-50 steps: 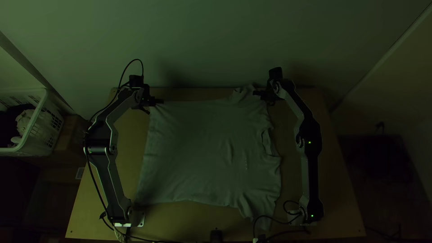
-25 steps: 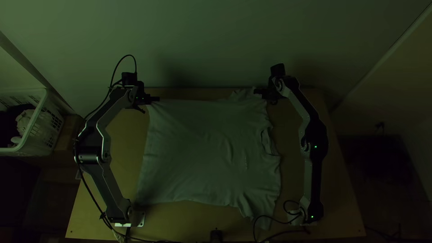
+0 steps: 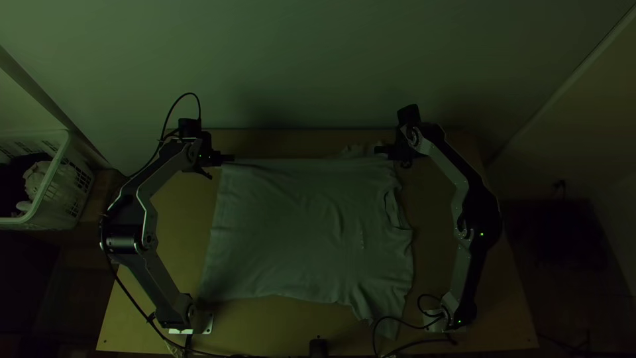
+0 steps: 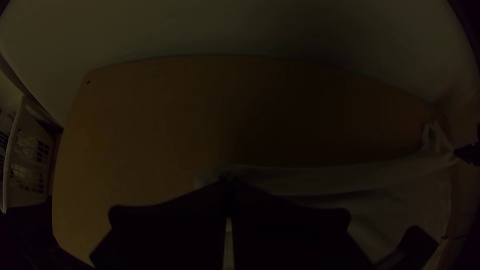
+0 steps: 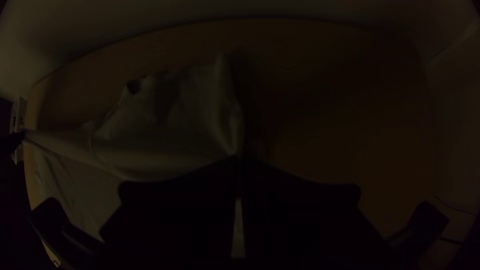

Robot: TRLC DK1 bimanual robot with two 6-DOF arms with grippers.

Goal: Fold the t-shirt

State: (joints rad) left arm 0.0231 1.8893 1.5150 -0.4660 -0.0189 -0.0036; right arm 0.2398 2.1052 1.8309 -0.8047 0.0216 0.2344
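Observation:
The pale t-shirt lies spread on the table, its far edge drawn straight between both grippers. At its far left corner is my left gripper, shut on the hem end. My right gripper is shut on the far edge near the sleeve, which hangs beyond it. In the left wrist view the fingertips of my left gripper meet on the cloth. In the right wrist view my right gripper pinches the t-shirt, with a loose flap beyond.
A white basket holding cloth stands left of the wooden table. A wall rises behind the table's far edge. Cables run along the near edge by the right arm's base, close to the near sleeve.
Both grippers have come toward the near side of the table, bringing the t-shirt's far edge with them. The near part of the shirt has stayed put.

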